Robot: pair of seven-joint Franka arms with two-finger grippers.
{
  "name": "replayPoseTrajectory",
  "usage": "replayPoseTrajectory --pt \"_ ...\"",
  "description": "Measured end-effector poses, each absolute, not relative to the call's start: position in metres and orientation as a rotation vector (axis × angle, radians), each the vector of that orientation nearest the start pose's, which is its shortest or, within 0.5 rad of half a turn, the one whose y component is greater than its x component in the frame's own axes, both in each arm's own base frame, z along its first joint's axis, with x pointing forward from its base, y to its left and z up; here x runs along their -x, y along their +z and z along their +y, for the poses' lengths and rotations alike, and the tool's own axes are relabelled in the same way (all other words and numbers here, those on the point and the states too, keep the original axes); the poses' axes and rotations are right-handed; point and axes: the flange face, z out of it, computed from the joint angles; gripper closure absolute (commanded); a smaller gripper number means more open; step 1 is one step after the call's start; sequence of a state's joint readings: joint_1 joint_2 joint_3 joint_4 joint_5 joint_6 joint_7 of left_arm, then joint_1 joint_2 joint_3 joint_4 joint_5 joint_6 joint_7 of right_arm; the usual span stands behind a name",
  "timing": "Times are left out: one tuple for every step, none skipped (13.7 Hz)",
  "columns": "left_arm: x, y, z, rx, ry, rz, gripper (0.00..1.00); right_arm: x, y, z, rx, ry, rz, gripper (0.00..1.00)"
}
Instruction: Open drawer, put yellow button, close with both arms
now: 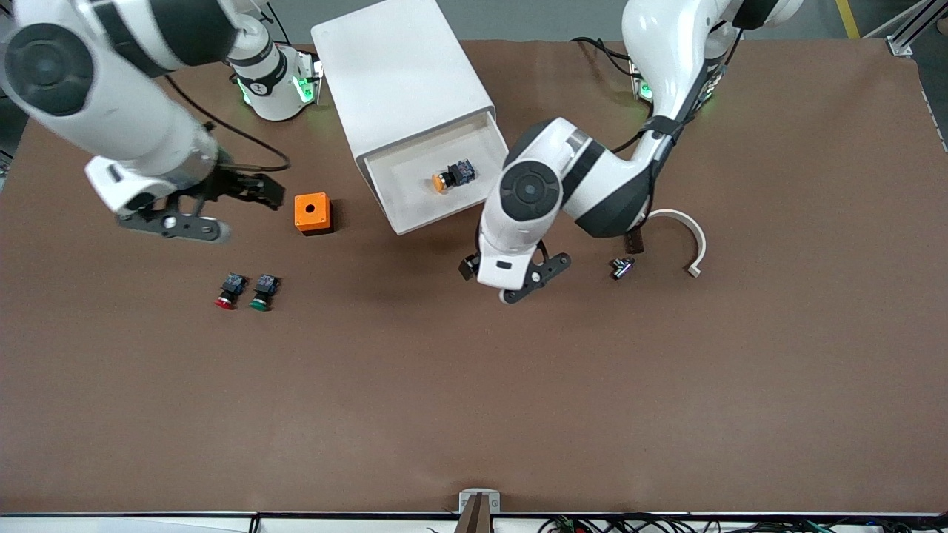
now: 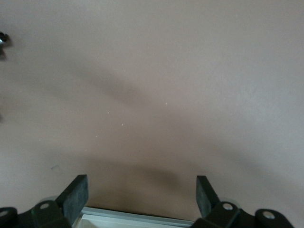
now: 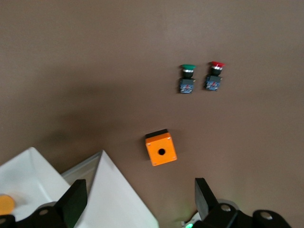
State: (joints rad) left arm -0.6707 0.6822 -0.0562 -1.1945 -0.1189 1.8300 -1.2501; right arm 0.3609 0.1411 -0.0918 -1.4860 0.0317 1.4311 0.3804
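arms: glossy white shells, black joint bands | bases: green lights | pincers: black

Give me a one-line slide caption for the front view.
Yellow button lies in the open drawer; left gripper and right gripper both open.

A brown table (image 1: 474, 407) fills the view, with grey floor (image 1: 533, 18) along its top edge.

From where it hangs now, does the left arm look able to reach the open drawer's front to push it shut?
Probably yes. The left pincer hangs open just past the drawer front, whose edge shows between its fingers in the left wrist view. Nothing lies between them; the yellow button sits inside the tray.
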Motion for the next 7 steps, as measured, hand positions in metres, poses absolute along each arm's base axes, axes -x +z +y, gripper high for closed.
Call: replayPoseTrajectory --pt "-0.542 0.377 -0.499 3.050 0.232 -0.857 0.00 -0.561 0.574 0.139 3.160 0.324 0.136 0.00" --pt "-0.533 0.373 -0.507 3.048 0.233 -0.827 0.00 -0.564 0.575 0.117 3.152 0.340 0.099 0.00" --pt "-0.525 0.369 -0.514 3.044 0.239 -0.804 0.00 -0.566 0.580 0.096 3.143 0.350 0.066 0.00" --pt "-0.519 0.365 -0.519 3.041 0.245 -0.786 0.00 -0.568 0.586 0.075 3.133 0.351 0.041 0.00" --pt "-0.513 0.362 -0.525 3.041 0.249 -0.768 0.00 -0.569 0.591 0.056 3.125 0.348 0.019 0.00" --pt "-0.506 0.361 -0.531 3.044 0.250 -0.749 0.00 -0.570 0.595 0.038 3.117 0.343 0.004 0.00" --pt "-0.501 0.361 -0.536 3.046 0.250 -0.734 0.00 -0.571 0.596 0.021 3.111 0.339 -0.003 0.00"
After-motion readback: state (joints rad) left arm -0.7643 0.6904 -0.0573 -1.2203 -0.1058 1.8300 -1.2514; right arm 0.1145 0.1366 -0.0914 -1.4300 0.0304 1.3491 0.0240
